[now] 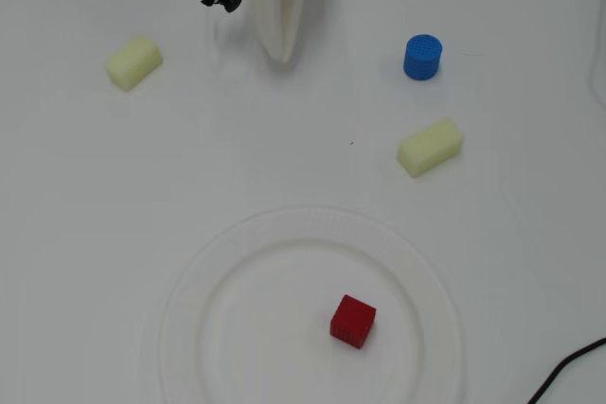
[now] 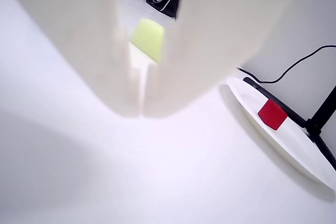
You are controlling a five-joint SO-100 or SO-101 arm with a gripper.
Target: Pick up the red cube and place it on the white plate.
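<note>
Red cube (image 1: 353,321) sits on the white plate (image 1: 189,328), well clear of my closed, empty gripper (image 1: 281,56), so only jarring the tabletop (image 1: 76,234) could shift it.

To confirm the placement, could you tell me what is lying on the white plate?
Only the red cube rests on the white plate, right of its centre in the overhead view. Nothing covers the plate.
</note>
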